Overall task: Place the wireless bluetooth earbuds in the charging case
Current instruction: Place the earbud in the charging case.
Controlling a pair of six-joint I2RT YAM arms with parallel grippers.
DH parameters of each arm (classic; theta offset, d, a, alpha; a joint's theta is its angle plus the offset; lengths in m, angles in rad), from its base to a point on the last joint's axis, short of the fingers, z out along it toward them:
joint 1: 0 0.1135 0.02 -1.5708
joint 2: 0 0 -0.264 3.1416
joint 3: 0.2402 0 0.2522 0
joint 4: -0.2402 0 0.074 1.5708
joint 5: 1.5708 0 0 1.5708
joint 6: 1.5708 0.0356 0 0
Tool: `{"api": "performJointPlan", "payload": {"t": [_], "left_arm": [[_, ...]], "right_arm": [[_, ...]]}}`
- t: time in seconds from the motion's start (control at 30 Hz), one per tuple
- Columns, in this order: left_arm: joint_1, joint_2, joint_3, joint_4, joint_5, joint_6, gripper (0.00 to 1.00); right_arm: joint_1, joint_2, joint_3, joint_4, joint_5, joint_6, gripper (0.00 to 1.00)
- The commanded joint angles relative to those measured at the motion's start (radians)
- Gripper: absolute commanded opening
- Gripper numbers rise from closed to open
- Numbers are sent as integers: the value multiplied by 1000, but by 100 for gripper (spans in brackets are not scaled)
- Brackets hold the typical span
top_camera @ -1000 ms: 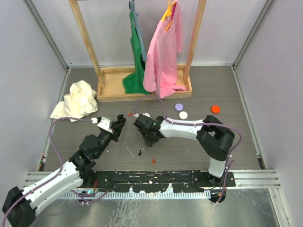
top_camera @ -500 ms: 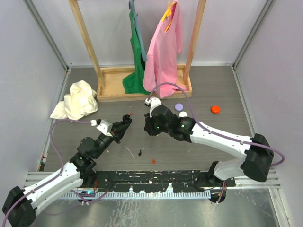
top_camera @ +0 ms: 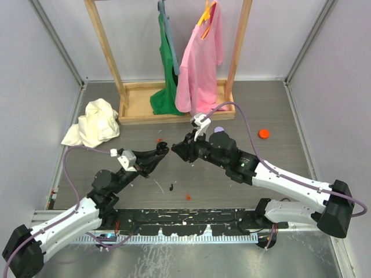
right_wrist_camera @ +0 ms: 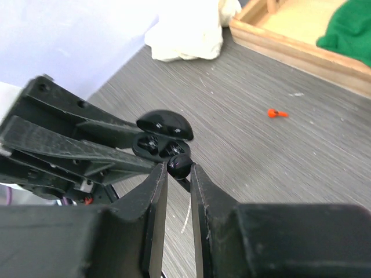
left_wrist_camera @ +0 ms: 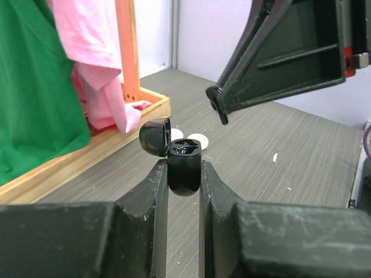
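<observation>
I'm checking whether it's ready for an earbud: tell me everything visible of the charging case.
The charging case is small, glossy black, seemingly hard plastic, with a rounded body. Its hinged lid stands flipped open, exposing dark wells. It is held upright above the grey table, pinched on both flanks by the left hand. Nothing else visibly touches it; the black earbud in the right hand hangs close to its opening.

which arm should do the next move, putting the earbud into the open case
Right: the right end effector pinches the small black earbud just beside the open glossy black charging case, which the left end effector only holds.
</observation>
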Motion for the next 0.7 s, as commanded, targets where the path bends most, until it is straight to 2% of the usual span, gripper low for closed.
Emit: {"api": "performJointPlan", "payload": {"t": [0.0,0.3,0.67], "left_arm": [[4,17,9,137,88,9,0],[4,64,10,211,170,66,0],[5,46,-10,294,189,102,0]], "right_arm": [[0,-30,-26,232,-65,20,17],[-1,-22,-82,425,-152,95,17],[0,-4,-140,518,-165,140,17]]}}
